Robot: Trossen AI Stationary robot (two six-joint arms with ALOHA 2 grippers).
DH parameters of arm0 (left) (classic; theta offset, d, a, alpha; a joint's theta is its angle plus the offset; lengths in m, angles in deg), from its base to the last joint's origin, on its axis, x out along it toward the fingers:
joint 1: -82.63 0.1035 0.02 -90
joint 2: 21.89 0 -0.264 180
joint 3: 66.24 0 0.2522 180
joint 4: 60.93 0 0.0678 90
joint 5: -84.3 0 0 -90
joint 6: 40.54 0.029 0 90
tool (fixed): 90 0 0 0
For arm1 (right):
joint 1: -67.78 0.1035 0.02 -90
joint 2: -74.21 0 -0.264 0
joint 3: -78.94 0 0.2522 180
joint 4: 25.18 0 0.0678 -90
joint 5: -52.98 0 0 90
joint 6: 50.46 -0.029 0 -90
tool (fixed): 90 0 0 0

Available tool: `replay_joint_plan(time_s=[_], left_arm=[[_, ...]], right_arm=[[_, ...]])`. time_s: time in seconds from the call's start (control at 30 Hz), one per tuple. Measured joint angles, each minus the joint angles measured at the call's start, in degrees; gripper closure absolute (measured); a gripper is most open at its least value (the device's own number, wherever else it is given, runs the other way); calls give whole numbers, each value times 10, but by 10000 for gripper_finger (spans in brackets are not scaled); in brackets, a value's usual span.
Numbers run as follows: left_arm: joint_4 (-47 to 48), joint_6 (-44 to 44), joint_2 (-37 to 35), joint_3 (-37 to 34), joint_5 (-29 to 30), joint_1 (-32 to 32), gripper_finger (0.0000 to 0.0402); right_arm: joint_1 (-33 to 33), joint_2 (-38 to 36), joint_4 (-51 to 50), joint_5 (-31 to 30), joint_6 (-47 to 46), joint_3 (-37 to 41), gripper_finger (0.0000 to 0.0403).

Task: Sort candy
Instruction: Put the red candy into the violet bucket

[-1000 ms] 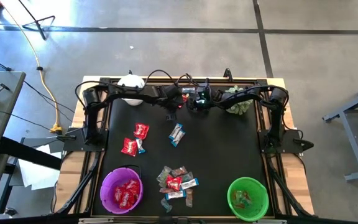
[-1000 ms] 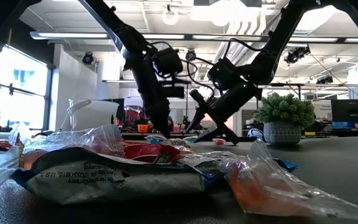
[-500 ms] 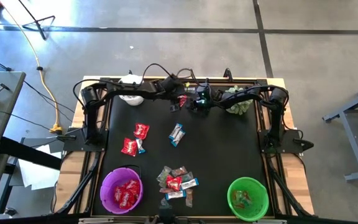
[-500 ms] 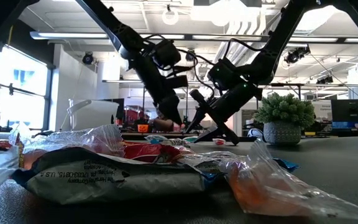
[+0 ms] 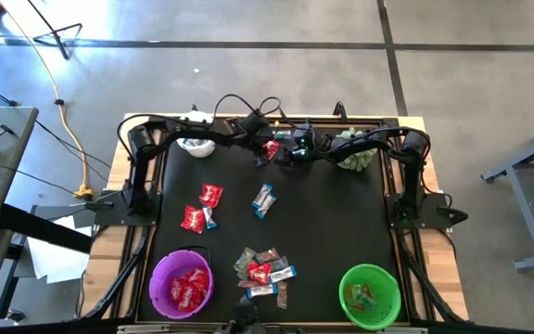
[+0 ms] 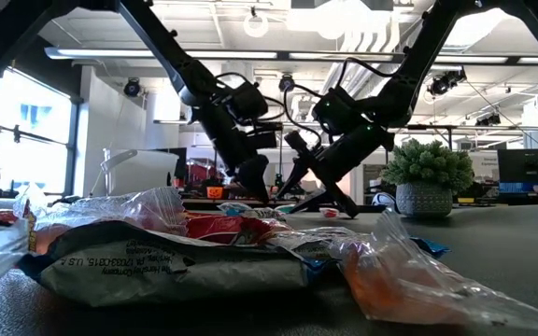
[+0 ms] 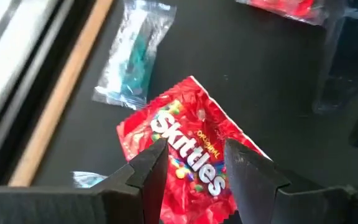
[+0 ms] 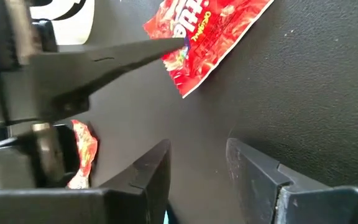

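A red Skittles packet (image 7: 188,140) lies flat on the black mat at the far middle (image 5: 272,148). My left gripper (image 7: 194,152) is open right over it, one finger on each side of the print. My right gripper (image 8: 197,162) is open just to the right of the packet (image 8: 210,28), with bare mat between its fingers. More candy lies loose: red packets (image 5: 211,195) (image 5: 193,220), a blue-and-white bar (image 5: 263,199) and a mixed heap (image 5: 262,269) near the front. A purple bowl (image 5: 182,283) holds red packets and a green bowl (image 5: 369,295) holds a few sweets. My left gripper comes slanting down from the table's left at the packet's upper face (image 7: 166,134). In the right wrist view one fingertip (image 8: 166,46) overlaps the packet's edge. I cannot tell whether the fingers touch it; the packet lies flat on the mat.
A clear wrapper with a teal sweet (image 7: 132,59) lies beside the packet, near the mat's far edge. A white bowl (image 5: 196,144) stands at the far left and a spiky green plant (image 5: 355,148) at the far right. Open mat lies in the middle right.
My left gripper has moved toward the table's right and far edges, closing in on the red packet and on my right gripper.
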Motion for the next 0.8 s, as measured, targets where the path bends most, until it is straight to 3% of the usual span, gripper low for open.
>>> replay_joint_plan(time_s=[0.47,0.8], left_arm=[[15,-1,10,4,31,-1,254],[75,-35,13,22,18,1,266]], right_arm=[[0,0,19,49,-13,0,252],[0,0,53,69,-29,0,252]])
